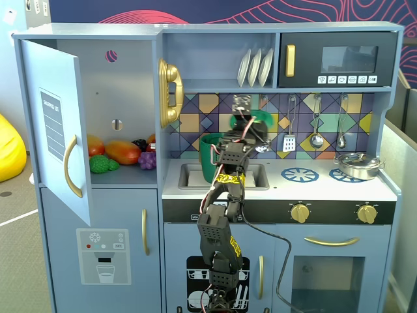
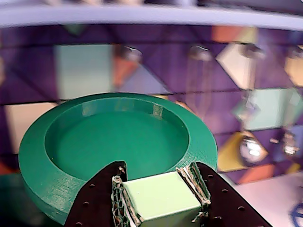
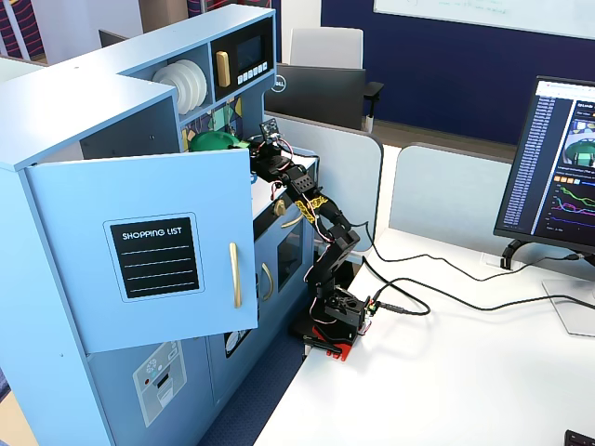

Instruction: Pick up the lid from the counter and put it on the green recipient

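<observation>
My gripper (image 2: 158, 187) is shut on the pale-green square handle (image 2: 163, 201) of the dark-green round lid (image 2: 52, 156), which fills the wrist view in front of the tiled backsplash. In a fixed view the gripper (image 1: 253, 128) holds the lid (image 1: 264, 117) in the air, above and to the right of the tall green pot (image 1: 210, 156). The pot stands in the sink, partly hidden by the arm. The lid also shows green under the shelf in a fixed view (image 3: 212, 141). The pot shows in part at the lower left edge of the wrist view.
A silver pot (image 1: 357, 164) sits on the right burner, beside a blue burner ring (image 1: 299, 174). Utensils (image 1: 316, 135) hang on the backsplash. A shelf with plates (image 1: 255, 66) is just above the lid. The fridge door (image 1: 55, 140) stands open at left with toy fruit (image 1: 120, 153) inside.
</observation>
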Action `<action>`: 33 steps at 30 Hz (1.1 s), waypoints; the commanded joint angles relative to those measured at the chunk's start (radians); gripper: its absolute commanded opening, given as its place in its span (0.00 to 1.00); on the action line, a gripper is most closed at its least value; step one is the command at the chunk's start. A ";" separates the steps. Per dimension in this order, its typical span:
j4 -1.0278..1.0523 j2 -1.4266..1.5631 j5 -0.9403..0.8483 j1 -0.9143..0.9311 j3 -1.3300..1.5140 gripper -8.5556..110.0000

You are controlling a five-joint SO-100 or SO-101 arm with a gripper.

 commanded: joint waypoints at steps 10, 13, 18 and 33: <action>0.064 -0.005 0.003 -0.204 -0.118 0.07; 0.064 -0.015 0.005 -0.210 -0.104 0.07; 0.061 -0.041 0.006 -0.213 -0.097 0.07; 0.038 -0.110 0.014 -0.213 -0.086 0.07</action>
